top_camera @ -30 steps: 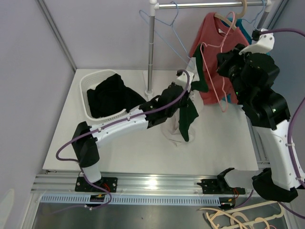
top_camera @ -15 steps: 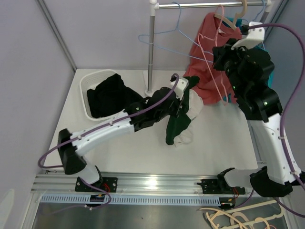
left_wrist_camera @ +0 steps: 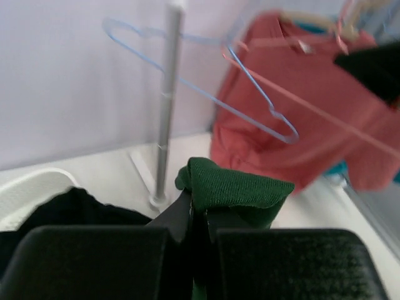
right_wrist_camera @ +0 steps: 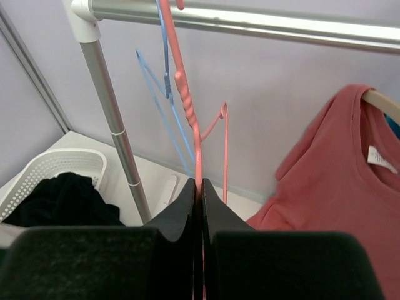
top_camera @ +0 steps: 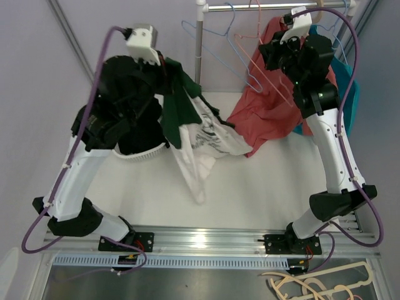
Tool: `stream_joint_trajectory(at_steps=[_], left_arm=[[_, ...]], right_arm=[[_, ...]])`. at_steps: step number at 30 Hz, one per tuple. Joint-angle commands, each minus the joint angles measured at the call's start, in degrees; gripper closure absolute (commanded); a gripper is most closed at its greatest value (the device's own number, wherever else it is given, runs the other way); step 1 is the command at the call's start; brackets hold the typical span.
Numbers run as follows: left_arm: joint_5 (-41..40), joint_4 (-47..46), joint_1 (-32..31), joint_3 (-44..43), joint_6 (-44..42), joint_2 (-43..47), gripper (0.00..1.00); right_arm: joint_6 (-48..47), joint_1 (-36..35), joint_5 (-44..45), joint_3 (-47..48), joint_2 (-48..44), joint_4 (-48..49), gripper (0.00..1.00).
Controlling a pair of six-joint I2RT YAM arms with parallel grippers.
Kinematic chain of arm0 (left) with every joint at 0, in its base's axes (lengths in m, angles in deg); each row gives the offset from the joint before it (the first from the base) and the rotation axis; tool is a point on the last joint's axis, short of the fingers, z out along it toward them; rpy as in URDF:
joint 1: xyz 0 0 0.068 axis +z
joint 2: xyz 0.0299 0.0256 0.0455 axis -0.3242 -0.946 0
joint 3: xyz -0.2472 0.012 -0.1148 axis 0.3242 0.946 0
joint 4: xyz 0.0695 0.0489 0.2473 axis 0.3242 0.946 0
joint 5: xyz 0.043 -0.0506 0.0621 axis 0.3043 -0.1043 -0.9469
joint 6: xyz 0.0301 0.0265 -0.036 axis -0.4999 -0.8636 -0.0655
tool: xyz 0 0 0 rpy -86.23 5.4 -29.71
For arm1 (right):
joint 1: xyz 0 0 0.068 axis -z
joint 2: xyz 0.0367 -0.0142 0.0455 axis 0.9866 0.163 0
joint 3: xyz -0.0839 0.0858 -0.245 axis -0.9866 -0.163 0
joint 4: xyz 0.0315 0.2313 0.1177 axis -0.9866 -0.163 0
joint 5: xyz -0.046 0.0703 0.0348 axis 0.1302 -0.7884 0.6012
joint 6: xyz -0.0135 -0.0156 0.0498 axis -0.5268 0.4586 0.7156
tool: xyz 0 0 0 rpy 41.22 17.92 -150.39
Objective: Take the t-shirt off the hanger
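Note:
The green-and-white t-shirt (top_camera: 203,134) hangs from my left gripper (top_camera: 167,76), which is raised high above the basket. Its white body trails down to the table. In the left wrist view the gripper (left_wrist_camera: 199,212) is shut on a fold of green fabric (left_wrist_camera: 234,190). My right gripper (top_camera: 267,51) is up by the rail, shut on the bare pink hanger (top_camera: 250,65). In the right wrist view the jaws (right_wrist_camera: 200,187) pinch the pink hanger's side wire, just under the rail (right_wrist_camera: 250,22). No cloth is on this hanger.
A red t-shirt (top_camera: 275,106) and a teal garment (top_camera: 347,94) hang on the rail. A blue hanger (top_camera: 215,47) hangs by the upright pole (top_camera: 197,62). A white basket (top_camera: 144,155) of black clothes sits under my left arm.
My left arm swung up and to the left, lifting the t-shirt off the table and away from the hanger. My right arm moved left, keeping the bare pink hanger up by the rail.

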Motion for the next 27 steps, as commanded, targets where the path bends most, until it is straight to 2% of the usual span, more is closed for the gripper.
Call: stream_joint_trajectory(at_steps=[1, 2, 4, 7, 13, 16, 17, 19, 21, 24, 26, 27], left_arm=[[-3.57, 0.07, 3.39, -15.11, -4.46, -2.80, 0.99], [-4.09, -0.36, 4.97, -17.07, -6.38, -5.16, 0.99], [-5.94, -9.38, 6.30, -15.96, -9.11, -5.80, 0.99], [-4.19, -18.81, 10.86, -15.59, -12.46, -7.47, 0.99], [-6.56, -34.35, 14.12, -14.98, -19.39, -11.60, 0.99], [-5.34, -37.63, 17.27, -18.57, -20.90, -15.63, 0.99], [-4.46, -38.24, 18.16, -24.59, -20.99, -17.21, 0.99], [-2.44, -37.98, 20.53, -30.50, -22.47, -21.70, 0.99], [-2.87, -43.58, 21.68, -29.75, -24.76, -22.32, 0.99], [-5.41, -45.11, 25.28, -24.24, -23.81, -21.89, 0.99], [-6.73, -42.92, 29.23, -21.85, -16.89, -21.10, 0.99], [-7.43, -41.43, 30.64, -16.70, -14.07, -20.57, 0.99]], right_arm=[[-2.43, 2.15, -7.16, 4.68, 1.19, 4.22, 1.00], [-1.82, 2.68, -7.60, 4.86, 1.54, 5.27, 1.00], [-0.68, 4.09, -8.91, 5.30, 2.77, 6.76, 1.00], [0.73, 6.20, -10.85, 7.32, 4.96, 8.00, 1.00], [1.96, 7.78, -13.40, 12.77, 10.50, 8.00, 1.00], [2.22, 8.22, -14.63, 15.31, 13.67, 8.09, 1.00], [2.31, 8.22, -15.59, 17.24, 15.59, 7.74, 1.00], [3.62, 8.40, -16.65, 19.44, 17.44, 7.39, 1.00], [4.77, 8.40, -18.32, 21.64, 19.72, 7.56, 1.00], [6.53, 8.31, -19.46, 21.39, 20.97, 8.88, 1.00], [6.53, 7.79, -19.12, 20.34, 21.15, 9.23, 1.00], [6.10, 7.52, -18.68, 19.81, 21.06, 9.49, 1.00]])
